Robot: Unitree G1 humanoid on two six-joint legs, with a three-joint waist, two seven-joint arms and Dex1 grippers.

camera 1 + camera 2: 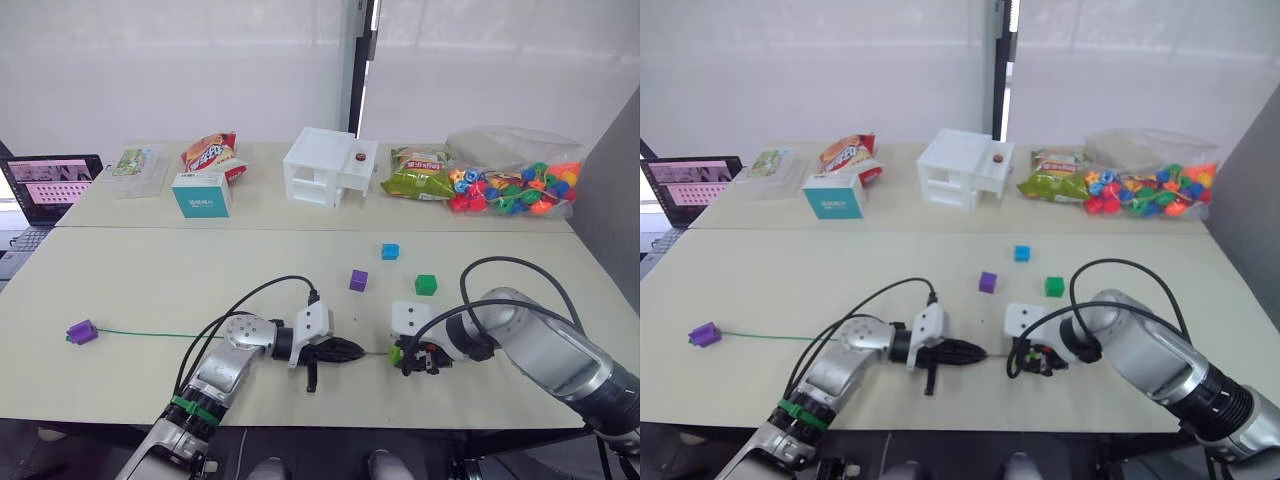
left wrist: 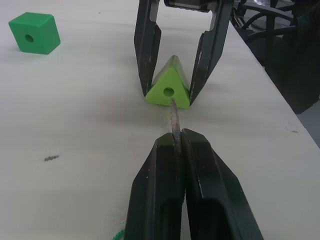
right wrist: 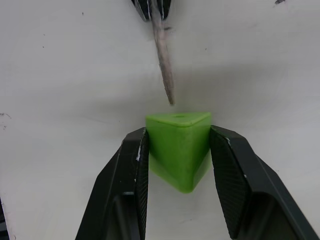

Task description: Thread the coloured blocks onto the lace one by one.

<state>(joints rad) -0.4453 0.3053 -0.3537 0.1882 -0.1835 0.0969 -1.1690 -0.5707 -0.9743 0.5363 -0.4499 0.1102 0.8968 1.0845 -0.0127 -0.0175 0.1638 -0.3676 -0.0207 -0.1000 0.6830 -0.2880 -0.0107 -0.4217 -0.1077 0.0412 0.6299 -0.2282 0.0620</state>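
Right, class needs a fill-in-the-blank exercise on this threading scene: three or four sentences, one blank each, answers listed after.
1. The right gripper is shut on a lime green block shaped like a ____.
2. The left gripper pinches the lace's stiff ____.
3. The block already on the lace, at its far end, is ____.
4. Loose on the table lie a purple block, a blue block and a darker ____ one.

Answers: triangle; tip; purple; green

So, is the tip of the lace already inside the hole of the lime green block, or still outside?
Outside. The lace tip, pinched by the left gripper, ends just short of the lime green block held by the right gripper.
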